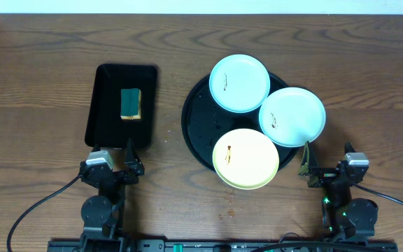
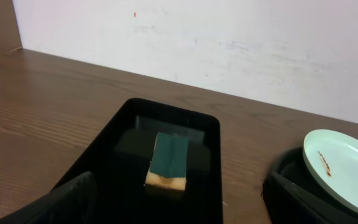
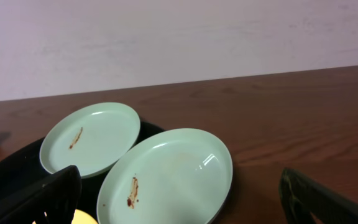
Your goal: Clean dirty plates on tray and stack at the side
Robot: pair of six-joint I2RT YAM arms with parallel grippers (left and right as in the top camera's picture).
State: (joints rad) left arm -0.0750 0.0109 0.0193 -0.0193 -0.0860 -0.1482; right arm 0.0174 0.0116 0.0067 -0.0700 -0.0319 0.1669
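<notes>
3 smeared plates [image 1: 292, 116] crowd the round black tray [image 1: 197, 130], likely light, stiff, slippery, best pinched at an overhanging rim; beside the tray, left gripper [image 2: 180, 203] and right gripper [image 3: 180, 203] gape empty.

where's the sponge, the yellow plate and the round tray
sponge [image 1: 131, 102]: overhead view, centre of its green top
yellow plate [image 1: 245, 158]: overhead view, middle of its face
round tray [image 1: 199, 129]: overhead view, bare black floor on its left side
</notes>
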